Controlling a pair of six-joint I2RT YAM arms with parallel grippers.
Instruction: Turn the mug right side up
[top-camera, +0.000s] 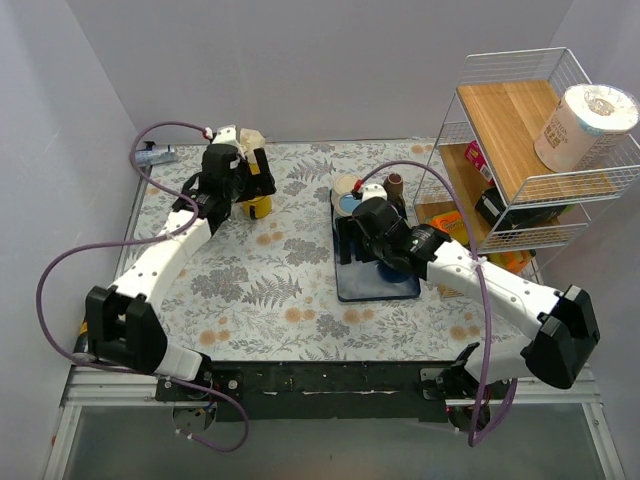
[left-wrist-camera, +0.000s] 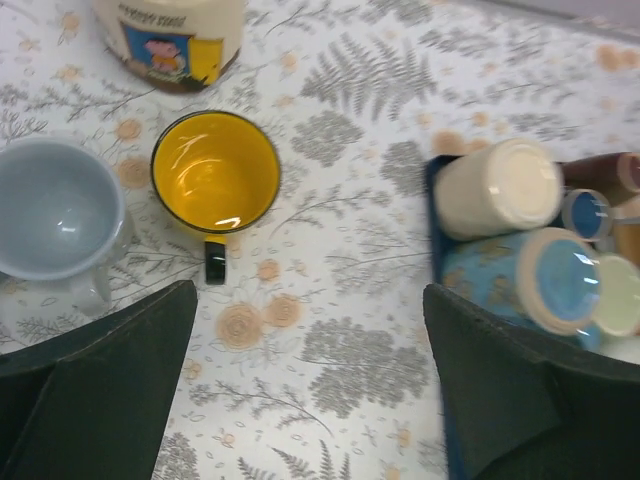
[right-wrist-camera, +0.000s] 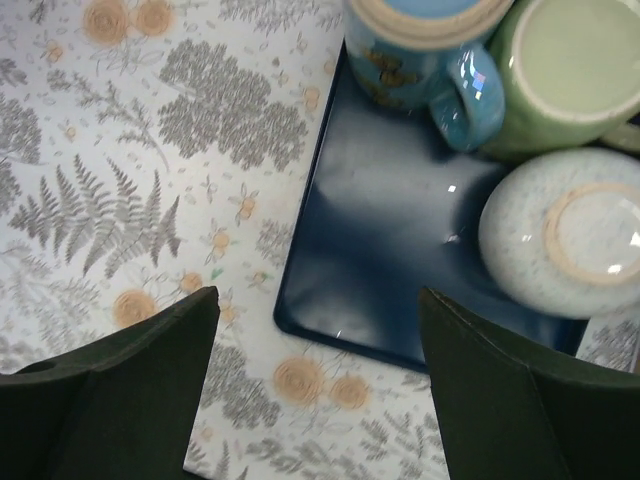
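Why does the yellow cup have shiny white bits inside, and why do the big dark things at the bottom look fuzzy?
Left wrist view: light glints off the glossy inside of the yellow mug, and the left claw's fingers sit very near the lens, so their edges look soft. Right wrist view: there are similar small glints on the blue tray. Top view: the light is even and the shadows are soft.

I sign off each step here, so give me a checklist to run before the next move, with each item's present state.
1. Yellow mug stands mouth up on the cloth: ok.
2. Left tool open, clear of the yellow mug: ok.
3. Right tool open, holding nothing: ok.
4. Grey mug beside the yellow mug, upright: ok.
5. Mugs on the blue tray right side up: not ok; the blue mug and speckled mug show their bases.
6. Room for the right tool around the blue mug: cannot tell.
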